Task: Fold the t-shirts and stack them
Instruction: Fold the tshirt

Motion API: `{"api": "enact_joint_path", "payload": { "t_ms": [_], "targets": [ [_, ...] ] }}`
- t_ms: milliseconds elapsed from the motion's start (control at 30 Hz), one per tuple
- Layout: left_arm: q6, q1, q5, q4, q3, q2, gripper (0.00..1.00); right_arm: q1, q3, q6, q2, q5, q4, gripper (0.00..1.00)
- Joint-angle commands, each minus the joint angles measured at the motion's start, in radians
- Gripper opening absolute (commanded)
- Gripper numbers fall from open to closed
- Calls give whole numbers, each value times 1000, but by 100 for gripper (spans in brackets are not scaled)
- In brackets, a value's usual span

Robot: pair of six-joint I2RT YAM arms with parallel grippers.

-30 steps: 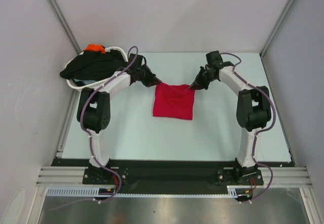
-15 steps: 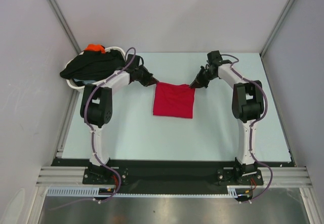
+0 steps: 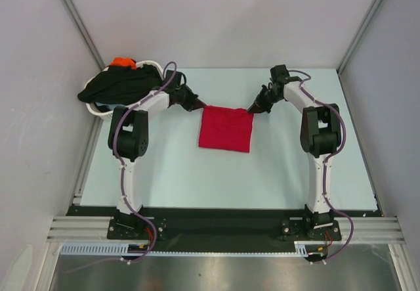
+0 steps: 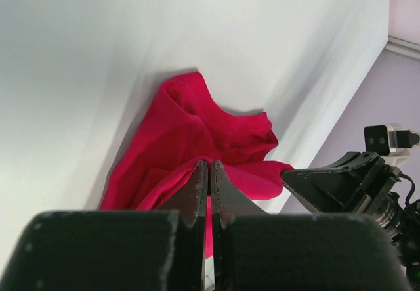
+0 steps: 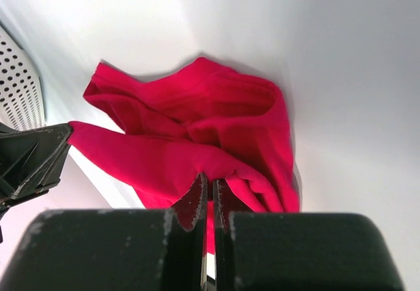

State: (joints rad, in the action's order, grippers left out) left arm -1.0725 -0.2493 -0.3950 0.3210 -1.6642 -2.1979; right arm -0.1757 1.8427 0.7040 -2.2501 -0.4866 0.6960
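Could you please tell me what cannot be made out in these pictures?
1. Top view: the black t-shirt covers the inside of the basket, so the number of shirts there cannot be told.
2. Top view: only a scrap of the orange t-shirt shows behind it.
3. Wrist views: bunched cloth hides how many layers of the red t-shirt the left gripper and right gripper pinch.
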Motion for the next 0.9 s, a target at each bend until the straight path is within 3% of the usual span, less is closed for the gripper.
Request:
{"api": "enact_joint_path", "payload": {
  "t_ms": [0,100,167,233,367,433,533,600,667,700,767,867],
  "targets": [
    [-9,21,-1,-31,-49,-9,0,16,72,2,-32,22,22,2],
    [0,24,7,-25,-61,-19,0,19,104,-9,-51,39,33,3],
    [34,22,19,10,-94,-28,0,27,119,-14,-62,52,48,8],
    [78,22,44,38,-115,-29,8,34,153,-24,-74,72,80,27],
    [189,18,88,105,-199,0,47,76,274,-133,-63,152,177,38],
    [279,13,146,163,-221,39,49,99,293,-228,-33,223,211,47],
    [385,-11,196,168,-177,141,51,97,230,-271,52,165,160,52],
    [423,-34,161,121,-82,190,47,73,56,-244,152,32,-4,53],
    [442,-56,20,-21,45,253,38,41,-181,-163,234,-73,-184,53],
    [428,-64,-10,-58,79,266,36,29,-239,-129,280,-101,-360,52],
    [410,-85,-94,-169,160,280,36,-7,-322,-10,277,-177,-473,52],
    [339,-94,-169,-298,217,256,35,-34,-352,133,210,-256,-673,39]
  ]
}}
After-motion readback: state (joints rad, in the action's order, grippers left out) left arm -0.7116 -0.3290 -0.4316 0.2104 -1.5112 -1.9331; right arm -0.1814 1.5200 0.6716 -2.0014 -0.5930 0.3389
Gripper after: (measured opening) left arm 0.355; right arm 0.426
